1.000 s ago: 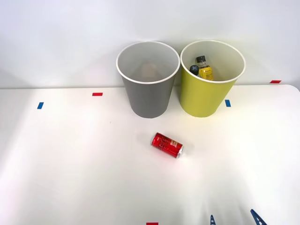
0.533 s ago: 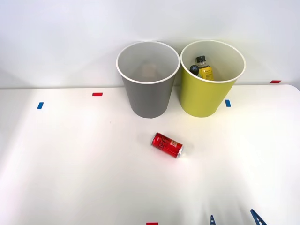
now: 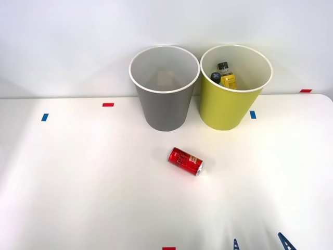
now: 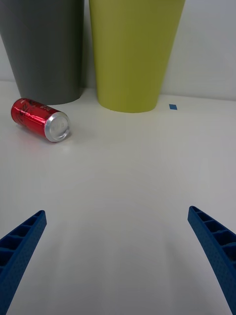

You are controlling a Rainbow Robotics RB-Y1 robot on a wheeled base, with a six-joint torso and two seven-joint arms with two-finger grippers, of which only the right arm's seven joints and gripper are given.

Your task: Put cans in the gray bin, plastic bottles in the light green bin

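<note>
Can lying on table before two bins; bottles in right bin.

No change shows across these moments: the red can and the gripper seemingly keep their places.

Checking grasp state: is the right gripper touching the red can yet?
Apart. The wrist view shows bare table between the open right gripper and the red can.

Glossy red metal can, matt plastic gray bin, smooth white table.
</note>
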